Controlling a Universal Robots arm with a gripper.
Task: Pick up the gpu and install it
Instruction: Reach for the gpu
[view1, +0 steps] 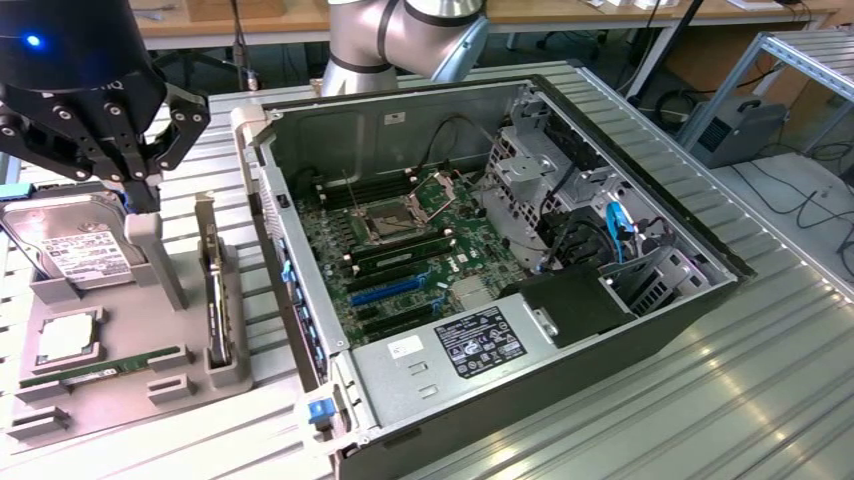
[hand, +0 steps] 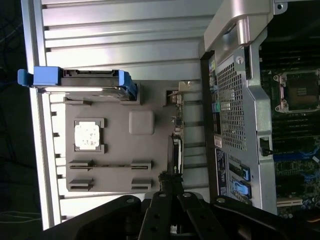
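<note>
A ribbed aluminium counter (view1: 747, 400) fills a workshop, with desks and cables behind. From my remote station I see the black claw (view1: 138, 200) pinched fully shut, holding nothing that I can see. It hangs above a grey moulded parts tray (view1: 120, 410) at the exterior view's left. In the wrist view its fingertips line up over one end of the gpu (hand: 177, 142), a thin dark expansion card with a silver metal edge. The card stands on edge in a slot along the side of the tray nearest the case; I cannot tell whether the fingertips touch it. On the same tray rest a boxy silver hard drive with a white label (view1: 74, 250), a square silver processor chip (view1: 64, 338) and a slim green memory stick (view1: 114, 365). Just beside the tray lies an open black computer case (view1: 627, 335), its green motherboard (view1: 414, 250) exposed.
</note>
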